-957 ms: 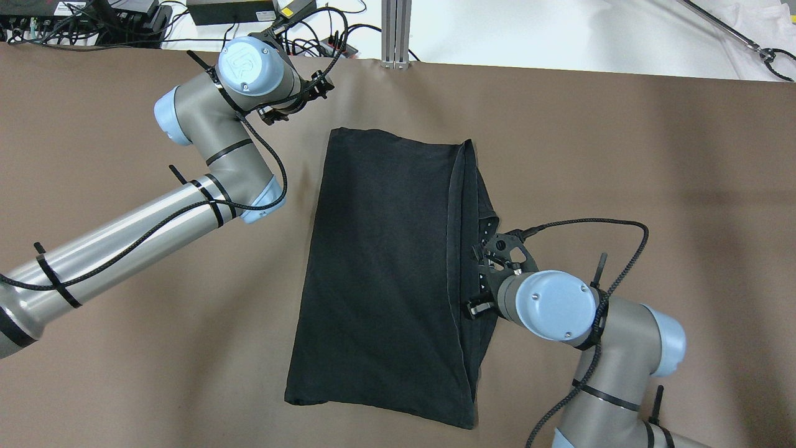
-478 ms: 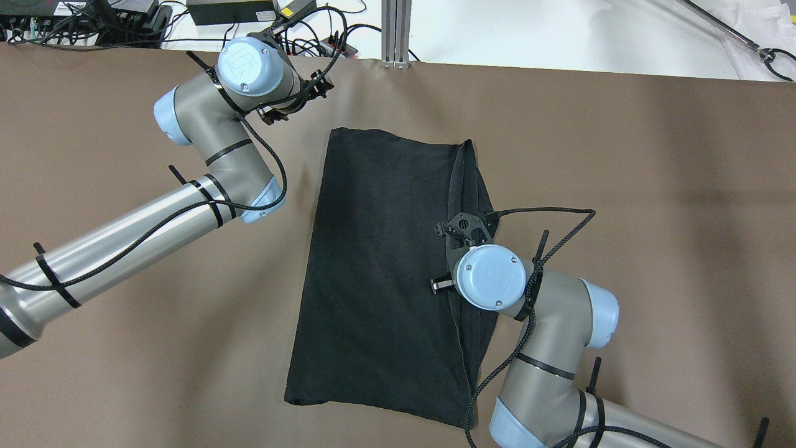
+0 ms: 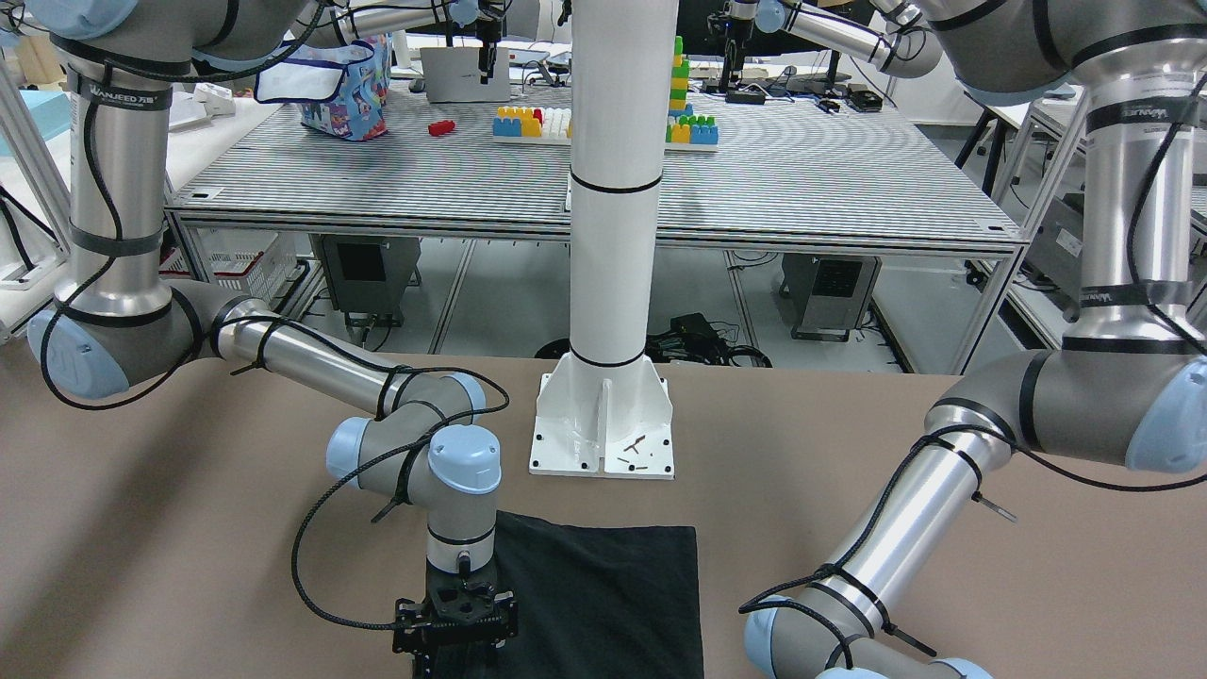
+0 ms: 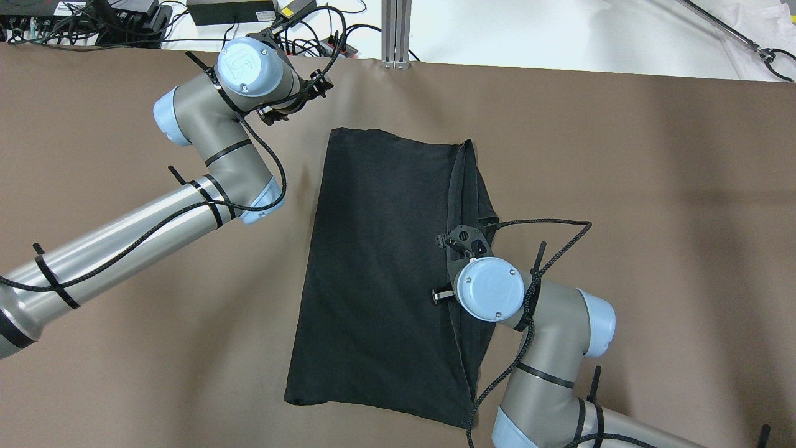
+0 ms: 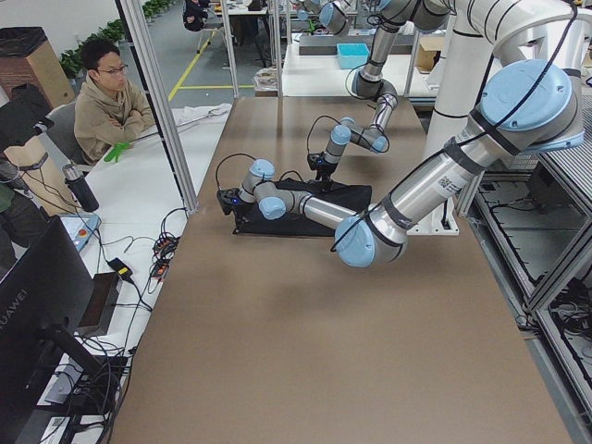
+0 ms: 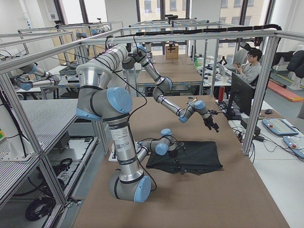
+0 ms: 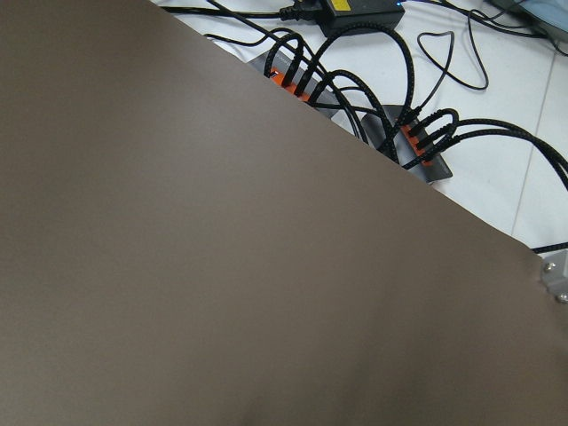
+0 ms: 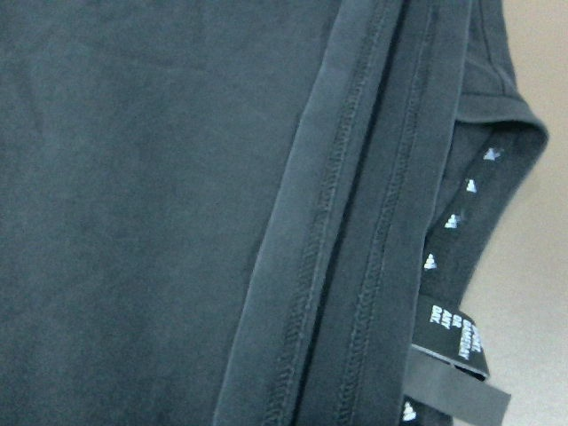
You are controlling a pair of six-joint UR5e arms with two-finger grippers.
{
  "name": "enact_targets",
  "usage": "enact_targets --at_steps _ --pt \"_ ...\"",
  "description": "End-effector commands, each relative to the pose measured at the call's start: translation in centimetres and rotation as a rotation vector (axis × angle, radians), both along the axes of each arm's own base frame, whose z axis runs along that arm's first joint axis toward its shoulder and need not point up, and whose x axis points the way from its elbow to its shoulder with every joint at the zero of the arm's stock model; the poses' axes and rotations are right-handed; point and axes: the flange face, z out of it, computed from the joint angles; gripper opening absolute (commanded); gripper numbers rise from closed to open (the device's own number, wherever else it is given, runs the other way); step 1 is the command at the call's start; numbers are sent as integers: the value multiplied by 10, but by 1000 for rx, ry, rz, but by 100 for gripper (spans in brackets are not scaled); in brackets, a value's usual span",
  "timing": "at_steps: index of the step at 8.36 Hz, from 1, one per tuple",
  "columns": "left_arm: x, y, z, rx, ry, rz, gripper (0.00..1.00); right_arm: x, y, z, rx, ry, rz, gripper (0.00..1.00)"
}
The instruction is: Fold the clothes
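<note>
The black clothes (image 4: 379, 261) lie flat on the brown table, folded into a tall rectangle, with stacked hems along the right side. They also show in the front view (image 3: 613, 594). My right wrist (image 4: 491, 289) hangs over that right edge at mid-height and hides its gripper. The right wrist view shows only hems (image 8: 355, 222) and a label (image 8: 457, 342), no fingers. My left gripper (image 4: 277, 115) sits beyond the cloth's far left corner, above bare table, apart from the cloth. The left gripper is open; I cannot tell whether the right one is open or shut.
The white post's base plate (image 3: 603, 429) stands on the robot's side of the cloth. Cables and power strips (image 7: 417, 146) lie past the table's far edge. An aluminium post (image 4: 395, 31) stands there too. A seated person (image 5: 111, 97) is beside the table.
My right arm has moved further left over the cloth's right hemmed edge, then come down and drawn back slightly toward the robot. The left arm and the cloth have not moved.
</note>
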Motion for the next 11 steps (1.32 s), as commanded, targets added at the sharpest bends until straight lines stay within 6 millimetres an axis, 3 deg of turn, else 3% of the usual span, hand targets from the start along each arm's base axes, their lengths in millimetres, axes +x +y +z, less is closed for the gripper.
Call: enact_targets --at_steps 1,4,6,7,8,10,11 --pt "-1 2 -2 4 5 0 100 2 1 3 19 -44 1 95" --pt "-1 2 -2 -5 12 -8 100 -2 1 -9 21 -55 3 95" --pt "-1 2 -2 -7 14 -12 100 -1 5 3 13 -42 -5 95" --pt "-1 2 -2 -9 16 -14 100 6 10 22 8 -31 -15 95" --pt "-1 2 -2 -10 17 -15 100 27 19 19 19 -46 -21 95" --pt "1 3 -3 -14 22 -29 100 37 19 18 12 -53 -34 95" --pt "6 6 -3 -15 22 -26 100 41 20 33 41 -20 -71 95"
